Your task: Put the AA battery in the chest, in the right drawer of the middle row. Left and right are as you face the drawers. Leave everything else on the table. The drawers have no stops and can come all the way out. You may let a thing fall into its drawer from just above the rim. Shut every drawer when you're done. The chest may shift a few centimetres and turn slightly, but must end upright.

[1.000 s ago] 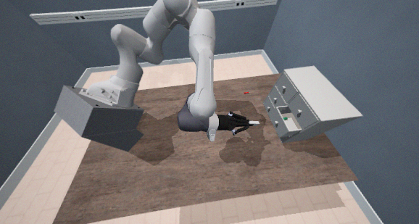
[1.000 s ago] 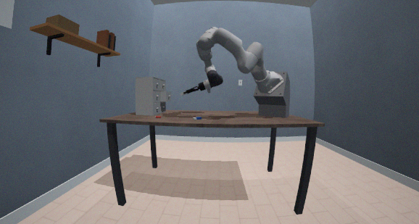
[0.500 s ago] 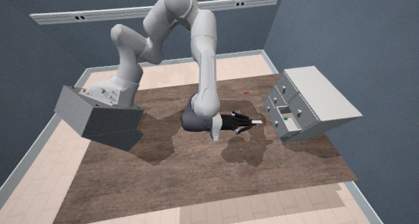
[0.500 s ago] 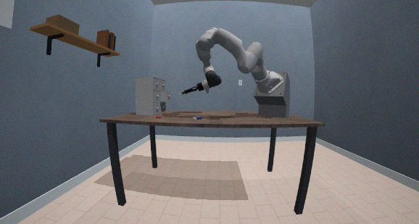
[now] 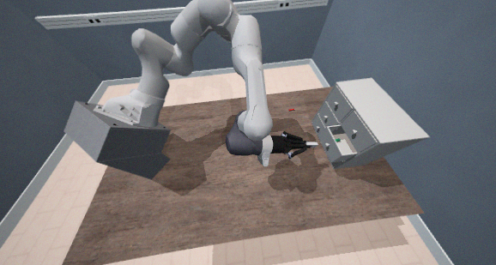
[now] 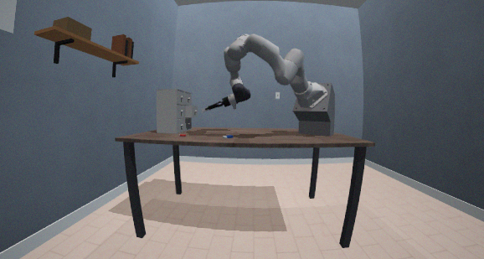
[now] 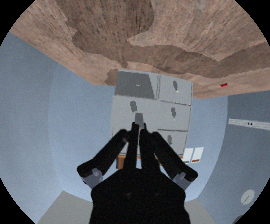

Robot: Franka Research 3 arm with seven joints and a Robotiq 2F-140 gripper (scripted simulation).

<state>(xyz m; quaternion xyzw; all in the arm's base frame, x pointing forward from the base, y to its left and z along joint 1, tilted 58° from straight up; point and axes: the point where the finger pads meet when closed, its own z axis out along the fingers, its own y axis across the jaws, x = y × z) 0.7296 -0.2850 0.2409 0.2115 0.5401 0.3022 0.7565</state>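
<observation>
Hand (image 5: 312, 144): fingers together, empty, mid-right of frame, aimed at open drawer (image 5: 347, 145) | battery: probably green item (image 5: 337, 140) inside | step: push drawer front squarely, slowly; chest (image 5: 378, 114) must stay upright on desk (image 5: 214, 208).

From where I work, the brown wooden table (image 6: 272, 142) is my landmark. Near its front edge, on the left, lies a small red thing (image 5: 292, 110); toward its front edge rests a small blue and white thing (image 6: 228, 136). High on the wall left of the table hangs a wooden shelf (image 6: 84, 45) carrying a brown box (image 6: 72, 27) and some books (image 6: 121, 43). Beyond the table, a white outlet (image 6: 277, 95) sits on the back wall.
</observation>
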